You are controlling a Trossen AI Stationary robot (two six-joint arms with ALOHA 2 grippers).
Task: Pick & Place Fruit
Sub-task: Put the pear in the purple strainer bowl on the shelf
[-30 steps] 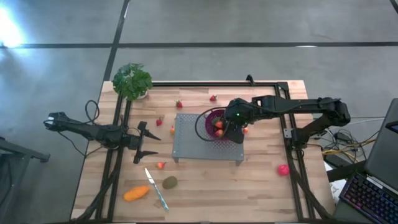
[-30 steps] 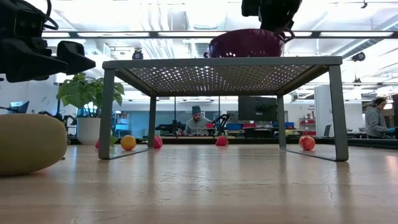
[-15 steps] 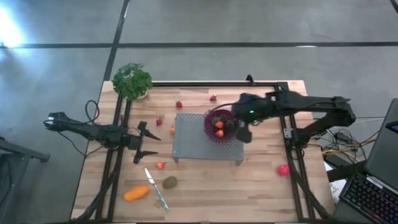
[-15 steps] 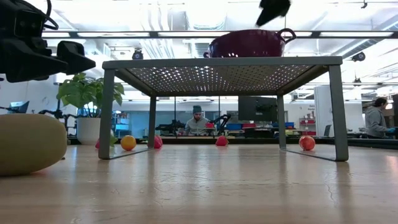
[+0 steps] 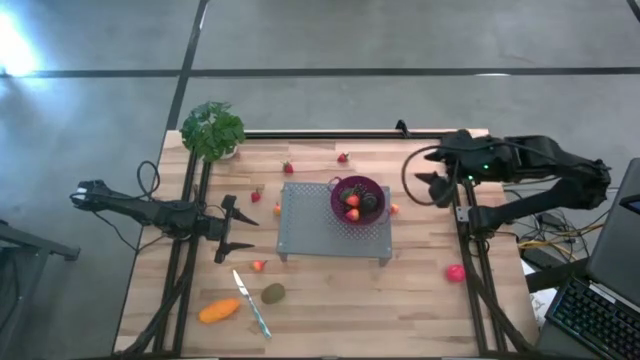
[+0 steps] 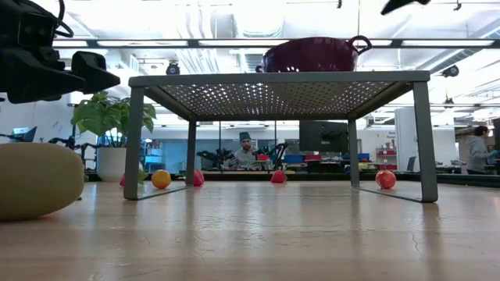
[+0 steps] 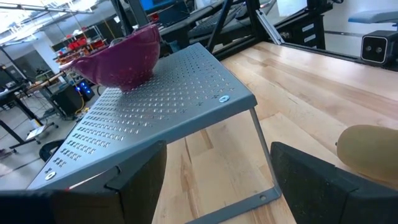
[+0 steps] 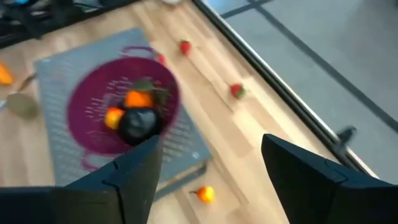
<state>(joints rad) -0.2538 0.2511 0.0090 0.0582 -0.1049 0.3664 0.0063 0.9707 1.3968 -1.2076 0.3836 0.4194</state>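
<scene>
A purple bowl point(image 5: 360, 199) sits on a grey perforated rack point(image 5: 310, 228).

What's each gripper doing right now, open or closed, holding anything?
Left gripper: open, holding nothing, beside the metal rack.
Right gripper: open, holding nothing, off to the side of the purple bowl.

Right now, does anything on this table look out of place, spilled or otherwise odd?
Nothing is spilled or damaged. The purple bowl sits upright on the metal rack with some fruit in it. The oddest item is a knife lying among loose fruit near the table's front, between the orange piece and the brown-green one.
</scene>
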